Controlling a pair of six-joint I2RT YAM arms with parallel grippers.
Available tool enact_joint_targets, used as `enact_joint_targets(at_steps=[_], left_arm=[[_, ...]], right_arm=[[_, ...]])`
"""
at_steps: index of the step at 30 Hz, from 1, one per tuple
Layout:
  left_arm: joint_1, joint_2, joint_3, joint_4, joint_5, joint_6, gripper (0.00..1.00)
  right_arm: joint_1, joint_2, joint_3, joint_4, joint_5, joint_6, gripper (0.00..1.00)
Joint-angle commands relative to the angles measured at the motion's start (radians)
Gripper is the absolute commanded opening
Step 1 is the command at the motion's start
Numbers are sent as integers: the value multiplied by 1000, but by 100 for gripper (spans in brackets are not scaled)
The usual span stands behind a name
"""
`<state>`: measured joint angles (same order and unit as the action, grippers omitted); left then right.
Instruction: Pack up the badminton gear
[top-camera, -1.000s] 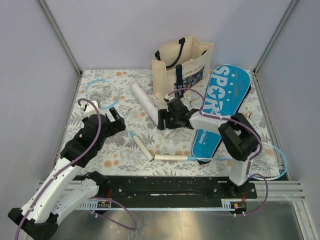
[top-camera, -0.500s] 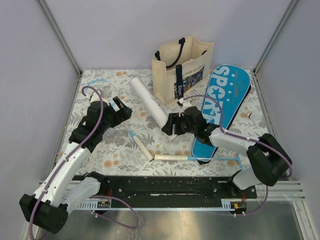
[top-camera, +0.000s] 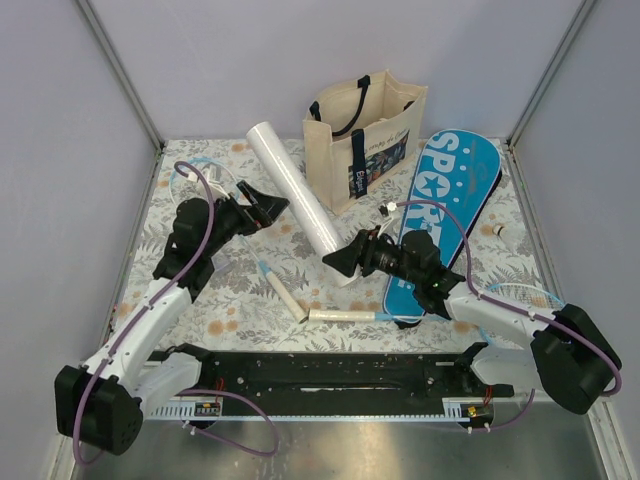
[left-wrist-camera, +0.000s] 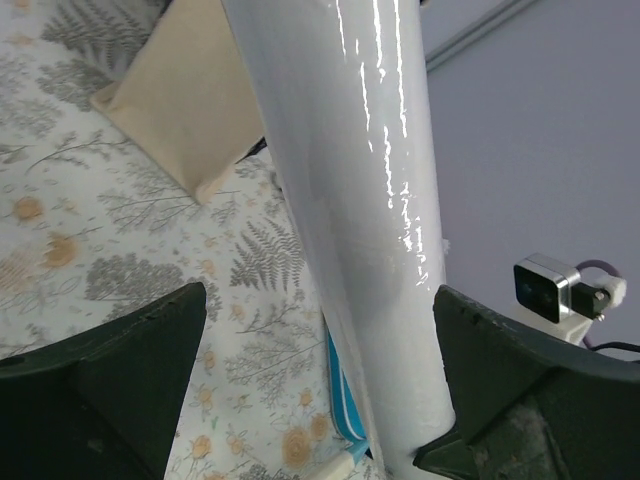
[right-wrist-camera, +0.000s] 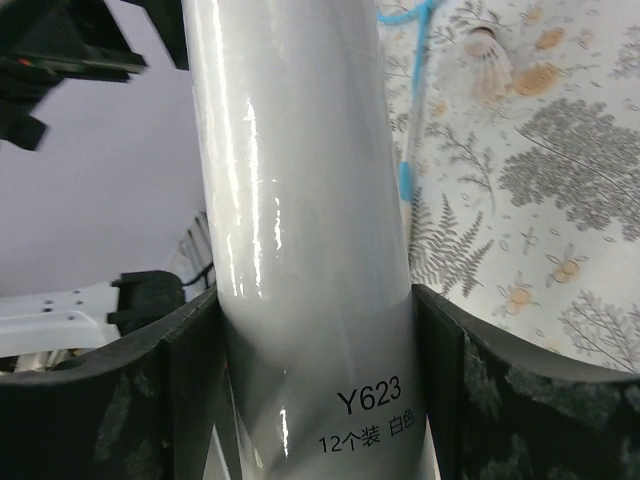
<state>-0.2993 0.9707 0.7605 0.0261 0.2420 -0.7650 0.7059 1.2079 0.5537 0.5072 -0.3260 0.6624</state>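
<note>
Table (top-camera: 225, 310), floral cloth. Bears every item below except the white tube.

Blue case (top-camera: 455, 190), racket-shaped, lettered "SPORT". Lies flat toward the right edge, with the broad end at the far right corner and the narrow end pointing at the near edge.

Cream tote bag (top-camera: 365, 130), navy straps. Stands upright at the middle of the far edge, just left of the case.

White tube (top-camera: 300, 195), long and glossy, printed "Y623". Slants across the centre, its upper end toward the far edge beside the tote and its lower end near the middle of the table.

First racket (top-camera: 288, 298), light blue with a white handle. Runs from the far left corner toward the centre, its head largely hidden by the left arm.

Second racket (top-camera: 342, 315). Lies along the near edge, handle at centre, head toward the near right corner under the right arm.

Right gripper (top-camera: 345, 262). Pinches the tube's lower end, fingers (right-wrist-camera: 195, 370) pressed on both sides.

Left gripper (top-camera: 268, 210). Spread wide just short of the tube's middle.

Shuttlecock (right-wrist-camera: 489, 58). Rests on the cloth beyond the tube.
</note>
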Motion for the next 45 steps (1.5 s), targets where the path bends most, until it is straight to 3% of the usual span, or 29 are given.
enact_joint_targets(at_steps=[1,9,12,20,24,29,32,35,38,42,45], left_arm=[[-23,22,-56,325,132,-45,99],[-107,97,-95,564,160,-51,99],[-116,125,-69,551,160,-46,99],[-113,115,-113,626,143,-88,84],[-112,131,-113,641,164,-102,81],[-113,145,-89,594,178,-65,86],[-113,128,-73,537,161,-22,79],[-113,125,-58,488,167,18,78],[-113,135,-26,416,181,46,85],[-113,158,-9,380,203,46,86],[-112,161,-26,416,215,27,78]], right_arm=[[7,-31,-24,260,-35,137,49],[23,-1,-40,344,-35,223,50],[35,18,-55,398,-45,247,50],[53,111,-89,520,-25,348,54],[75,165,-75,560,-33,376,57],[92,197,-58,588,-35,396,56],[96,200,-57,585,-28,401,56],[101,199,-57,564,-34,396,56],[107,186,-80,567,-24,385,54],[110,173,-100,554,-16,367,54],[109,176,-106,556,-19,370,54]])
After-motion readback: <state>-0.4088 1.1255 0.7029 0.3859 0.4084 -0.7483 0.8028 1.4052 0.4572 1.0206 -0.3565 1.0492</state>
